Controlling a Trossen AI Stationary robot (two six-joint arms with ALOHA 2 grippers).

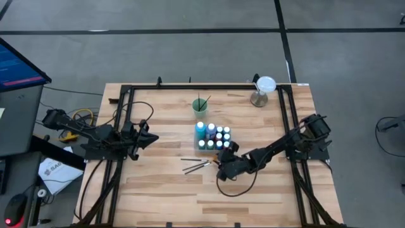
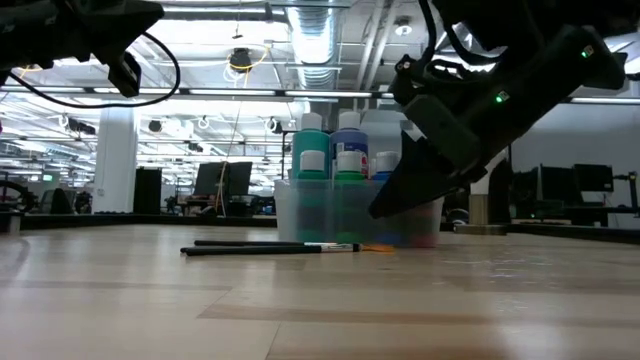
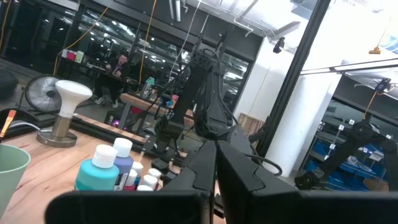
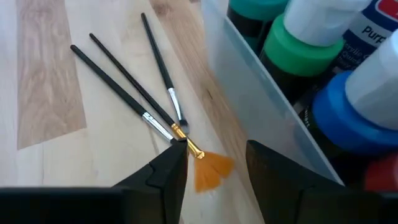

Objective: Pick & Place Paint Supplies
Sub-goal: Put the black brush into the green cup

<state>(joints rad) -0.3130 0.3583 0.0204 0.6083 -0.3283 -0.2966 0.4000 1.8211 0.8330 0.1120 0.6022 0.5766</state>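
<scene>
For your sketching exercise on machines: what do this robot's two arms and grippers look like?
Both arms are black and jointed, with black cables looping alongside. The left gripper ends in two dark, flat, tapering fingers. The right gripper has two dark wedge-shaped fingers; small green lights glow on that arm's housing in the low view.

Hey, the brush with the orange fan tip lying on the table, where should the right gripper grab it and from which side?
Probably on the thin black handle just behind the metal ferrule of the fan brush, coming straight down from above. It lies flat on the table, with two other brushes beside it. The right gripper hovers open over the orange bristles, beside the clear tray.
</scene>
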